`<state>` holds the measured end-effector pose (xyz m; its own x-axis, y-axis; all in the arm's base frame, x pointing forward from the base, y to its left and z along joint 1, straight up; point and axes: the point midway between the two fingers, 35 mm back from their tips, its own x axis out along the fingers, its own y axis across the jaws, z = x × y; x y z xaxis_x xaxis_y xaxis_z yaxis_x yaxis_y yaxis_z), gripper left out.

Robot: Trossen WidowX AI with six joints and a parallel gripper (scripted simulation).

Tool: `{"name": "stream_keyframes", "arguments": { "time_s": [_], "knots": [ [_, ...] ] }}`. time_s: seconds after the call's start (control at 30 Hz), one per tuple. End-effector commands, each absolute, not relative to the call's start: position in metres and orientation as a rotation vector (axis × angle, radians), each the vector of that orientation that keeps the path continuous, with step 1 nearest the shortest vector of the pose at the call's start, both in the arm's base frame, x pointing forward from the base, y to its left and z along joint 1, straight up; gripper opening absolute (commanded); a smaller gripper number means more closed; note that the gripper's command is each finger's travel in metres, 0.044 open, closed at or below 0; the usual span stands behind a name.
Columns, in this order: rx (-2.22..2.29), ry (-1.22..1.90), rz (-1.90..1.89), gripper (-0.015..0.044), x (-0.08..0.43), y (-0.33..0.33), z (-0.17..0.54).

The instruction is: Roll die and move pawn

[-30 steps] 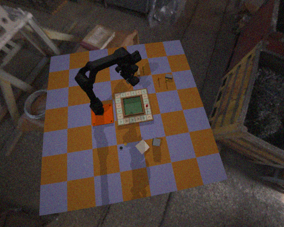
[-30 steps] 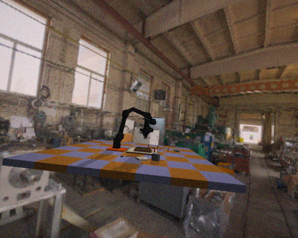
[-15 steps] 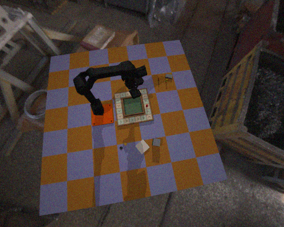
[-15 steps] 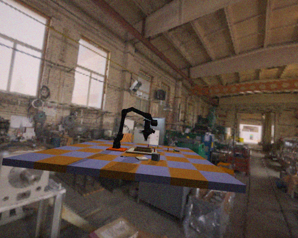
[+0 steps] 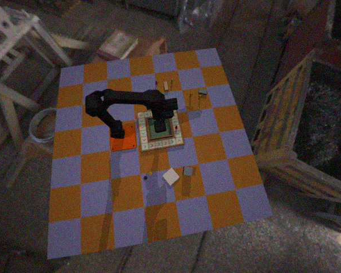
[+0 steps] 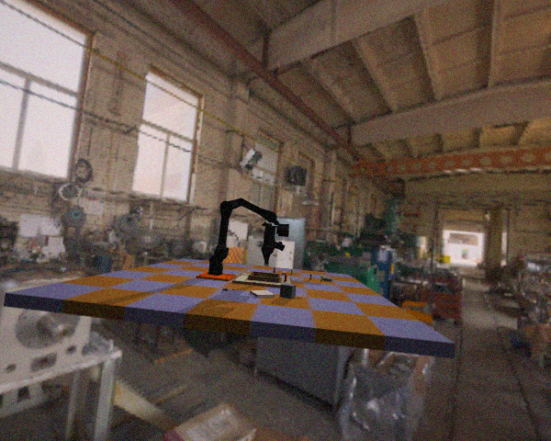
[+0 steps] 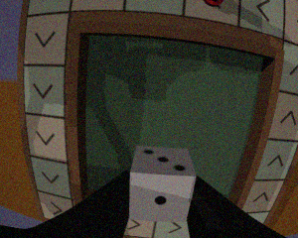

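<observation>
My gripper [image 7: 160, 181] [image 6: 266, 263] is shut on the die [image 7: 161, 183] and holds it above the dice tray. In the wrist view the die shows a face with three pips and a face with one pip. The green-floored tray [image 7: 209, 109] [image 5: 168, 131] has a brown rim, and no die lies in the part of it that shows. Around it the board [image 5: 143, 148] has a ring of pale squares with arrows. The red pawn [image 5: 176, 127] [image 7: 214, 2] stands on a square on the ring's right side in the top view.
A white square block [image 5: 171, 176] and a grey box [image 5: 187, 170] [image 6: 287, 290] are near the board's front side. Two small discs lie left of them. Behind the board are a small beige block [image 5: 165, 86], thin upright pieces and another grey block [image 5: 202, 91].
</observation>
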<state>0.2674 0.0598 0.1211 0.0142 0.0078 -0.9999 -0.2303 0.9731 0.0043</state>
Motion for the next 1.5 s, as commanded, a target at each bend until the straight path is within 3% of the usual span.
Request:
{"name": "stream_keyframes", "arguments": {
  "time_s": [0.0,0.17,0.93,1.47],
  "knots": [
    [-0.143,1.536,0.153,0.0,0.267,0.051,0.121],
    [-0.139,1.486,0.155,0.0,0.268,0.051,0.12],
    [-0.064,0.713,0.182,0.0,0.272,0.054,0.111],
    [-0.062,0.693,0.183,0.0,0.243,0.046,0.145]
  ]
}}
